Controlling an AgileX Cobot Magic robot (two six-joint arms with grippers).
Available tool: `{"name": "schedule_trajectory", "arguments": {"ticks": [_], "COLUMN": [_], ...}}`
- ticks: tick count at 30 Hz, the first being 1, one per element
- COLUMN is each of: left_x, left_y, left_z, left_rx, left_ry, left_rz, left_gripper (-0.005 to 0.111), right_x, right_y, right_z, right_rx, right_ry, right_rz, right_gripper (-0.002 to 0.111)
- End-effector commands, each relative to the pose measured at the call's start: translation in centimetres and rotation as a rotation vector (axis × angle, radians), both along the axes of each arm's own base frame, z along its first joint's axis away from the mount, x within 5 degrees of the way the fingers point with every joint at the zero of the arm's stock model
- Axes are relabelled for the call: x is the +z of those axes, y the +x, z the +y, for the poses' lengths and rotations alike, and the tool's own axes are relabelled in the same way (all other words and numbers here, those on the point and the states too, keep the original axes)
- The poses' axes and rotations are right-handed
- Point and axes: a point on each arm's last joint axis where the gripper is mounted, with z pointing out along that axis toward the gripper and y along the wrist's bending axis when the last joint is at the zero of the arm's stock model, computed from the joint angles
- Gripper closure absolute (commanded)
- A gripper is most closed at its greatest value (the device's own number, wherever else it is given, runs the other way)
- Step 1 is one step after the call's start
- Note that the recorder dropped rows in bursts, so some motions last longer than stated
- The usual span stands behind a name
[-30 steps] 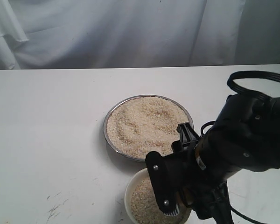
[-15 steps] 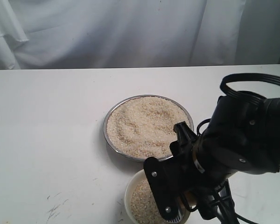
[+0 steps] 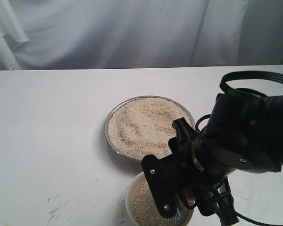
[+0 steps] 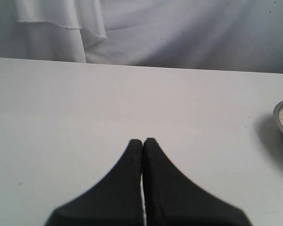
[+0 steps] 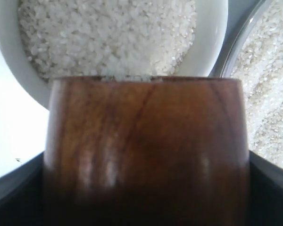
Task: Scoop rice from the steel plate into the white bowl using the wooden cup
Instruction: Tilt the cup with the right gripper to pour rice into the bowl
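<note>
While my right gripper (image 3: pixel 174 197) clamps the wooden cup (image 5: pixel 146 141) tipped over the white bowl (image 5: pixel 212 47), I judge that a fast pour this near its rim could scatter rice (image 5: pixel 108 33) onto the desk (image 3: pixel 61 141).

The right end effector (image 3: pixel 178 208) with the wooden cup (image 5: pixel 146 141) has edged left.
</note>
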Motion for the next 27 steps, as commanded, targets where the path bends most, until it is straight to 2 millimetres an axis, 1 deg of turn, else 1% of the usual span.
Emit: {"name": "schedule_trajectory", "arguments": {"ticks": [1, 4, 13, 18, 23, 27], "left_x": [-0.08, -0.08, -0.08, -0.08, -0.08, -0.08], "left_y": [0.00, 0.00, 0.00, 0.00, 0.00, 0.00], "left_z": [-0.01, -0.01, -0.01, -0.01, -0.01, -0.01], "left_rx": [-0.002, -0.002, -0.002, -0.002, -0.002, -0.002], "left_ry": [0.001, 0.001, 0.001, 0.001, 0.001, 0.001], "left_rz": [-0.006, -0.006, -0.006, -0.006, -0.006, -0.006], "left_gripper": [0.107, 0.107, 0.107, 0.107, 0.107, 0.107], "right_x": [0.02, -0.10, -0.03, 0.08, 0.13, 0.16], "right_y": [0.04, -0.22, -0.04, -0.37, -0.31, -0.67], "right_z": [0.33, 0.81, 0.60, 0.85, 0.86, 1.12], "right_rx": [0.011, 0.040, 0.062, 0.108, 0.096, 0.122], "right_ry": [-0.009, -0.011, -0.049, -0.080, -0.078, -0.086], "right_rz": [-0.008, -0.018, -0.045, -0.078, -0.090, -0.100], "right_gripper": [0.108, 0.108, 0.108, 0.108, 0.108, 0.108]}}
